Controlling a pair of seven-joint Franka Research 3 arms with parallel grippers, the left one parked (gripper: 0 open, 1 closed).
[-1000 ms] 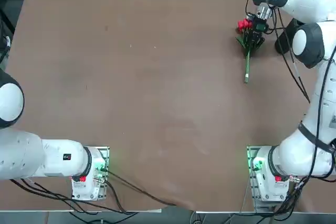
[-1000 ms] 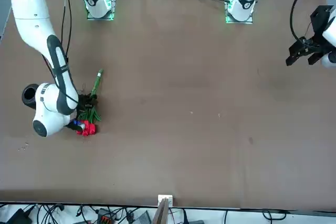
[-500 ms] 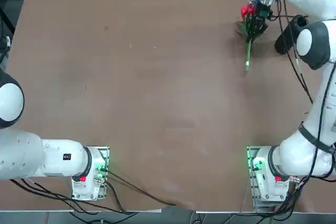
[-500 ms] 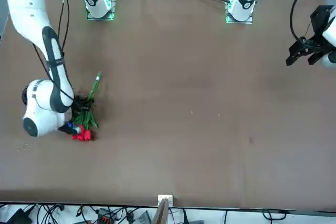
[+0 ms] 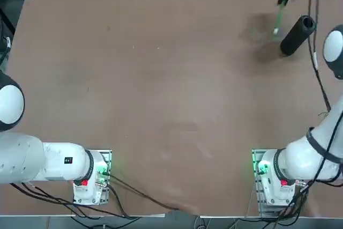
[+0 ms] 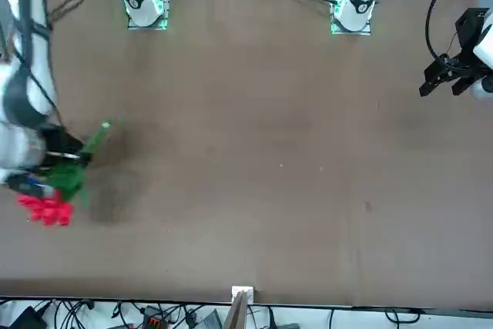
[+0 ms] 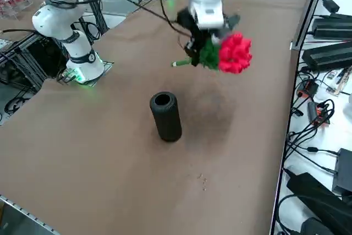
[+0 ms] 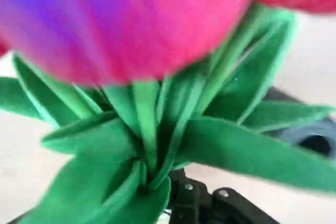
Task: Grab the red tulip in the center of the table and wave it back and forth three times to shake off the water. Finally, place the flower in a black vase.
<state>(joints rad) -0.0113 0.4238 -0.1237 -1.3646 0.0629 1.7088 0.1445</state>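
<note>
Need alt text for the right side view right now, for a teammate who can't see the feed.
The right gripper holds the red tulip in the air above the table, stem roughly level, red heads toward the table's edge. Below it and apart from it, the black vase stands upright on the table, its round mouth open and empty.

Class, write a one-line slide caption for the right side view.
Right gripper holds the red tulip aloft above the table, beside the upright black vase.
</note>
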